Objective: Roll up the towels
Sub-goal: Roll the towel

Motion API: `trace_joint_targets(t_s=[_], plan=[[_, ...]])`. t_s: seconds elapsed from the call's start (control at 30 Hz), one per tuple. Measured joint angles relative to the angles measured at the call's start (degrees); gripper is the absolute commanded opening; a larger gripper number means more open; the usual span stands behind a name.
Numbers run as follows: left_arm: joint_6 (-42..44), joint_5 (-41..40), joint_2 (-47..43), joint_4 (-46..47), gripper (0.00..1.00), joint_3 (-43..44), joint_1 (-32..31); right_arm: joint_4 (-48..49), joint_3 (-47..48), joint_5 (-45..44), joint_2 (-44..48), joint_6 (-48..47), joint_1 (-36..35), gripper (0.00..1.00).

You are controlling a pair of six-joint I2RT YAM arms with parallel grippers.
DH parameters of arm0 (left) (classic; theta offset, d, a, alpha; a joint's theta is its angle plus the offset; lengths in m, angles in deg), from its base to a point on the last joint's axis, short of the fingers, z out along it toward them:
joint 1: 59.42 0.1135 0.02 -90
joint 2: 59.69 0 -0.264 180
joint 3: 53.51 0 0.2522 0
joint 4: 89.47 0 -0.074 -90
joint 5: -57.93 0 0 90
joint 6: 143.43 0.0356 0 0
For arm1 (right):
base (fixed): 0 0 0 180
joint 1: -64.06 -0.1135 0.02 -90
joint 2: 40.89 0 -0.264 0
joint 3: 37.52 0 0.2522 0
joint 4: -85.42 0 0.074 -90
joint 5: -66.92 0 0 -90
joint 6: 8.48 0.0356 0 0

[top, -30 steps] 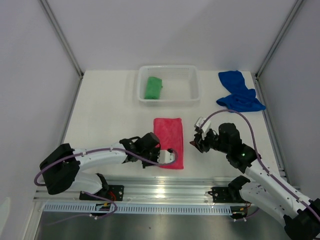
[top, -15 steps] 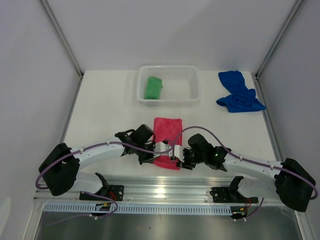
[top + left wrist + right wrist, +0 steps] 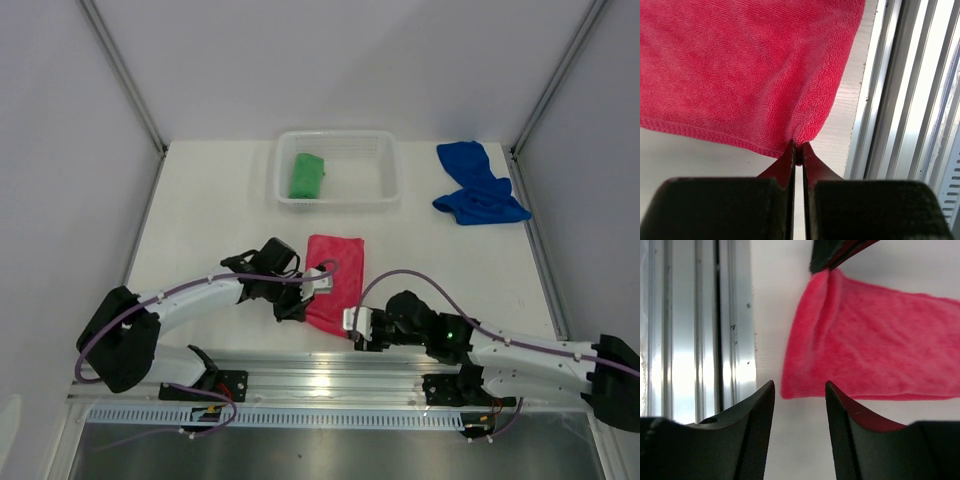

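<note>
The pink-red towel (image 3: 337,272) lies flat in front of the basket, its near edge close to the table's front. My left gripper (image 3: 301,308) is shut on its near-left corner, which is pinched into a small peak between the fingertips in the left wrist view (image 3: 797,147). My right gripper (image 3: 356,331) is open and low at the near-right corner; in the right wrist view (image 3: 799,385) that corner (image 3: 790,389) sits just between the fingertips, untouched. The green towel (image 3: 306,175) lies rolled in the basket. The blue towel (image 3: 478,187) lies crumpled at the back right.
The white slotted basket (image 3: 388,168) stands at the back middle. A metal rail (image 3: 330,378) runs along the table's front edge, right in front of both grippers; it also shows in the left wrist view (image 3: 910,100) and the right wrist view (image 3: 690,315). White walls enclose the table.
My right arm swung from the towel's right side down to its near-right corner. My left gripper stayed shut on the near-left corner, and the towel's near edge has bunched up.
</note>
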Motion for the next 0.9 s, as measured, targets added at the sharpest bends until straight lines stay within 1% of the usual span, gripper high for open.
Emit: trace_joint_targets(t_s=[0.07, 0.13, 0.2, 0.3, 0.43, 0.67, 0.9], plan=[[0.02, 0.81, 0.09, 0.00, 0.01, 0.00, 1.01, 2.47, -2.38, -1.40, 5.14, 1.40, -0.04, 0.48], [0.00, 1.75, 0.44, 0.00, 0.01, 0.00, 1.29, 4.96, -3.56, -2.60, 6.67, 2.71, -0.04, 0.48], [0.00, 2.29, 0.90, 0.00, 0.01, 0.02, 1.38, 8.76, -4.09, -4.13, 4.81, 3.98, -1.07, 0.48], [0.00, 3.13, 1.38, -0.02, 0.01, 0.00, 1.57, 13.99, -4.76, -7.67, -2.21, 5.70, -3.78, 0.48], [0.02, 4.04, 1.49, -0.07, 0.01, 0.02, 2.73, 16.37, -5.09, -11.06, -8.79, 7.19, -4.92, 0.49], [0.02, 5.73, 1.53, -0.55, 0.01, 0.00, 4.37, 18.67, -5.09, -15.56, -12.63, 10.40, -5.18, 0.49], [0.02, 6.69, 2.34, -0.92, 0.01, 0.00, 5.70, 18.69, -5.16, -13.16, -13.16, 13.05, -5.90, 0.48]])
